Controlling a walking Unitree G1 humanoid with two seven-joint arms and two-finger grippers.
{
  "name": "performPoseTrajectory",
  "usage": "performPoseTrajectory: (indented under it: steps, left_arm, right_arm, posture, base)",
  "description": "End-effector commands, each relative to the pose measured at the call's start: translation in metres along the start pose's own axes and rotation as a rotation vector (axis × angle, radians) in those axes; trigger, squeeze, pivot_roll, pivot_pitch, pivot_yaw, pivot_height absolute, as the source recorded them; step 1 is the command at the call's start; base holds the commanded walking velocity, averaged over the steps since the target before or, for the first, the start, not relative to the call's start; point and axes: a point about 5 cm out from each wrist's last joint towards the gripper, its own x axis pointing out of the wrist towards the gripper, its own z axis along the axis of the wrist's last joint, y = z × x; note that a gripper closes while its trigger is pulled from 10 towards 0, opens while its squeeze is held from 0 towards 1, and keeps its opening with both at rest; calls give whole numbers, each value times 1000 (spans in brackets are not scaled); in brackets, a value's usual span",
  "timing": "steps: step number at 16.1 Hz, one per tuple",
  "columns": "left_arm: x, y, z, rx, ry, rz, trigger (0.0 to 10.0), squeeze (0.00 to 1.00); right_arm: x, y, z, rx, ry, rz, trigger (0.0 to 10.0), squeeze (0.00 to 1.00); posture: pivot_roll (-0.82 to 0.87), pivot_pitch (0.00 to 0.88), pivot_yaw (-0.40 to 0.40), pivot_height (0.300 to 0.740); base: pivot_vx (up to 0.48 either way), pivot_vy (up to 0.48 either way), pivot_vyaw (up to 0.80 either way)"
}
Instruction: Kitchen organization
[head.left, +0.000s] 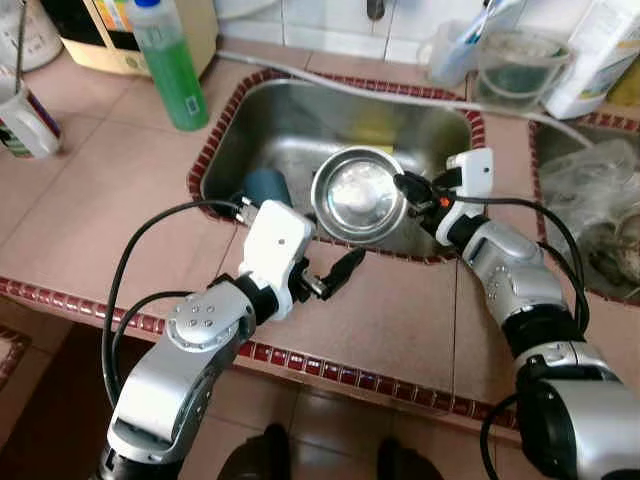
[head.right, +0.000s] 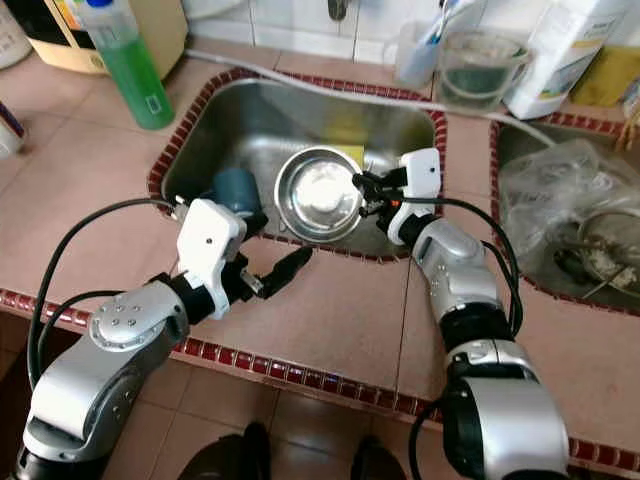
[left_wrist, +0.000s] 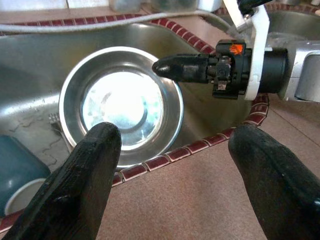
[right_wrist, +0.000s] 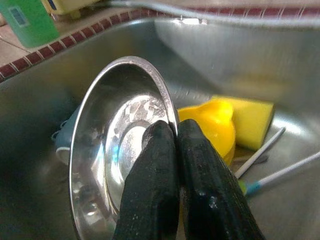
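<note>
Steel bowl (head.left: 358, 195) sits tilted in the sink (head.left: 300, 110), its rim pinched between the two closed fingers of the right hand (head.left: 405, 184). The right wrist view shows the fingers clamped on the bowl's edge, with a yellow sponge (right_wrist: 250, 117) and a yellow rounded item (right_wrist: 212, 127) lying behind it on the sink floor. A dark teal cup (head.left: 265, 186) lies on its side just beside the bowl, toward the robot's left.

The left hand (head.left: 335, 275) hovers over the tiled surface (head.left: 110, 190) at the sink's near edge, fingers spread wide and holding nothing. It points toward the bowl.

The step in hand looks like lifting the bowl out of the sink. The next move likely calls for raising it clear of the sink wall without letting the thin rim slip, then either setting it on the surface or passing it to the open left hand.

A green bottle (head.left: 168, 65) stands on the surface at the far left of the sink. Clear containers (head.left: 515, 65) stand behind the sink to the right. A second basin (head.right: 565, 215) to the right holds clear plastic wrap and other things too tangled to make out. Thin handles (right_wrist: 272, 160) lie near the sponge; what they belong to cannot be told. The tap is cut off at the top edge.
</note>
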Motion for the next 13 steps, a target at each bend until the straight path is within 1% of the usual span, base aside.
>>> performPoseTrajectory:
  steps: [1,4,6,7,8,9,11,13]
  left_arm:
    - [-2,-2,8,11,-23,-1,10000,0]
    - [-3,-3,12,6,-26,4,10000,0]
    - [-3,-3,12,21,-30,8,10000,0]
    - [-4,-3,13,20,-31,9,10000,0]
    - [-4,-3,14,25,-31,13,10000,0]
    - [-4,-2,14,25,-30,17,10000,0]
    - [-5,-1,15,15,-40,29,10000,0]
    - [-5,1,17,8,-57,46,10000,0]
  right_arm:
    - [0,-2,1,13,10,6,10000,0]
    - [2,-2,1,36,20,19,10000,0]
    - [3,-3,2,42,20,26,10000,0]
    - [3,-3,3,53,13,29,10000,529]
    - [3,-3,3,64,7,31,10000,1000]
    - [3,-3,3,65,5,29,10000,1000]
    - [4,-4,0,45,2,-32,10000,1000]
    - [3,-2,-5,68,-14,-28,10000,1000]
  posture:
    - [33,338,36,740]
    - [41,338,38,740]
    - [44,336,38,740]
    - [47,335,38,740]
    - [52,334,36,740]
    - [53,330,36,740]
    - [54,325,37,740]
    - [63,312,45,740]
  base:
    - [0,0,0]
    - [0,0,0]
    - [0,0,0]
    - [0,0,0]
    - [0,0,0]
    - [0,0,0]
    - [0,0,0]
    - [0,0,0]
